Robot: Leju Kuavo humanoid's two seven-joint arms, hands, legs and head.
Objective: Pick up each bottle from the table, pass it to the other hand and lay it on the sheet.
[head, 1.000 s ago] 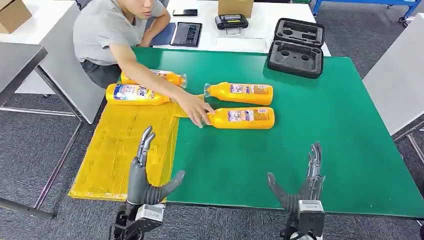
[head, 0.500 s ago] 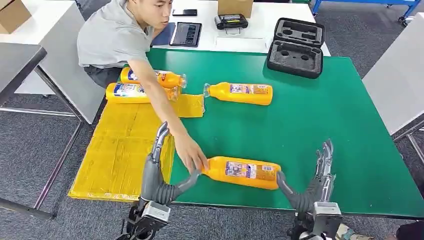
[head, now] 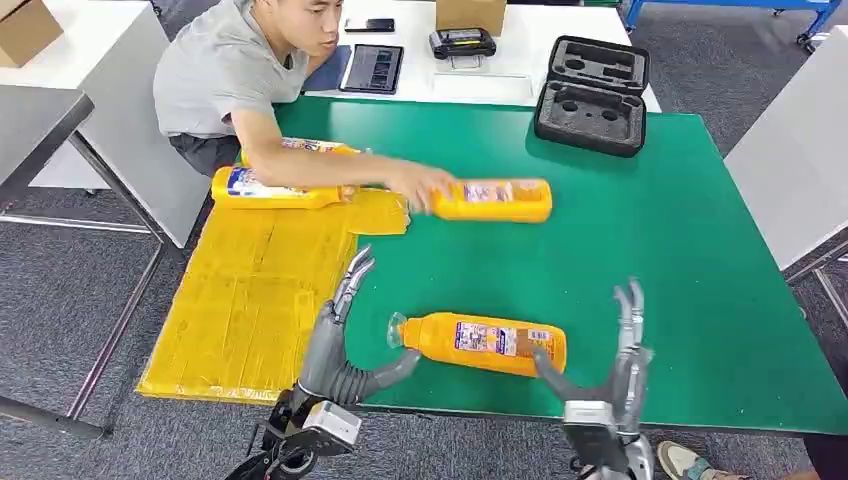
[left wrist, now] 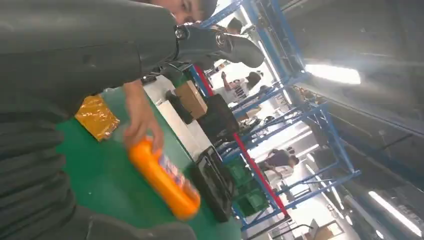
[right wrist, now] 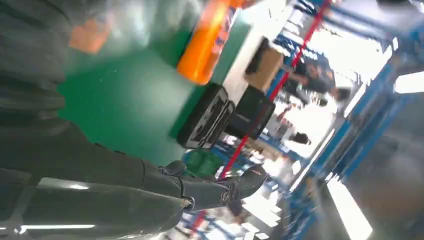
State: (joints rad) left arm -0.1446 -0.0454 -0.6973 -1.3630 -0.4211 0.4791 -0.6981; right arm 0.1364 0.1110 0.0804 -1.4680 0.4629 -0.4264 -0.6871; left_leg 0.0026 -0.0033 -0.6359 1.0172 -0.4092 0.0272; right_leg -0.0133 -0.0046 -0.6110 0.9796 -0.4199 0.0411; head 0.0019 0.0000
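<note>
Fingers spread and holding nothing, the robot's grey left hand (head: 338, 345) hovered at the near table edge, its thumb reaching toward the cap of an orange plastic bottle (head: 480, 342) lying on its side on the green tabletop (head: 640, 240). The right hand (head: 608, 378) stood just beside that bottle's base — likewise apart-fingered and empty. Farther off, a person's hand (head: 420, 185) gripped a second orange bottle (head: 497, 200) (neck end covered). Two more orange bottles (head: 268, 187) lay on the crinkled yellow sheet (head: 250, 290), which draped over the table's left side.
</note>
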